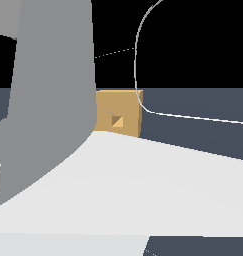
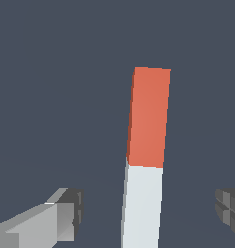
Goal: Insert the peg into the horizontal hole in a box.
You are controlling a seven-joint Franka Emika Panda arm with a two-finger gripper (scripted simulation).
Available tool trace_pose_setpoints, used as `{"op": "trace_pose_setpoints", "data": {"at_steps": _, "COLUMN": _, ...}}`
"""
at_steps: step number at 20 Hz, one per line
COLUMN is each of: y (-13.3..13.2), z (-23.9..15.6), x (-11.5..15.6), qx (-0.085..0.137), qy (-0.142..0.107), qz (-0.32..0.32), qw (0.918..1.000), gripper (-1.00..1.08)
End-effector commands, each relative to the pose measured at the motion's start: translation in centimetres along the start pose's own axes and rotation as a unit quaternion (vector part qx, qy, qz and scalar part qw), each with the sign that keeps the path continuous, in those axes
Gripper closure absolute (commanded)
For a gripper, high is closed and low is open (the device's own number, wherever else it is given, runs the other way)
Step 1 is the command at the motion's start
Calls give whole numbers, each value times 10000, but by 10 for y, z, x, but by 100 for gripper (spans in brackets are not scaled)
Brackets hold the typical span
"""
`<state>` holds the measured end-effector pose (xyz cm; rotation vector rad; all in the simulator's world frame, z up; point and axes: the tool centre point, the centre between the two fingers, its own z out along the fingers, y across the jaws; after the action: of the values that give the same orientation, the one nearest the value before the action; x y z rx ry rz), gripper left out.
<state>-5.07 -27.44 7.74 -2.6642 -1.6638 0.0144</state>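
Observation:
In the wrist view the peg lies on the dark floor. Its far half is orange-red and its near half is white. My gripper is open, with its two grey fingers wide apart on either side of the white half, not touching it. The tan box shows in the exterior view behind the arm, with its small square hole in the middle of the face. The peg and gripper are hidden in the exterior view. The box is out of the wrist view.
A large grey arm link fills the exterior view's left and covers part of the box. A pale arm surface fills the foreground. A thin white cable curves past the box. The floor is dark grey.

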Motion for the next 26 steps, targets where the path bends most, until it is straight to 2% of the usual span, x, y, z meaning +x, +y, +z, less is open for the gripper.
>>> {"op": "trace_pose_setpoints", "data": {"at_steps": 1, "y": 2, "z": 6, "x": -21, "qx": -18, "qy": 16, "qz": 179, "qw": 9998, "gripper": -92}}
{"op": "trace_pose_setpoints", "data": {"at_steps": 6, "y": 2, "z": 11, "x": -42, "qx": -27, "qy": 33, "qz": 351, "qw": 9994, "gripper": -92}}
{"op": "trace_pose_setpoints", "data": {"at_steps": 12, "y": 2, "z": 15, "x": -42, "qx": -22, "qy": 30, "qz": 353, "qw": 9994, "gripper": -92}}
{"op": "trace_pose_setpoints", "data": {"at_steps": 21, "y": 1, "z": 55, "x": -42, "qx": -24, "qy": 38, "qz": 359, "qw": 9993, "gripper": -92}}
{"op": "trace_pose_setpoints", "data": {"at_steps": 26, "y": 3, "z": 62, "x": -42, "qx": -24, "qy": 38, "qz": 359, "qw": 9993, "gripper": -92}}
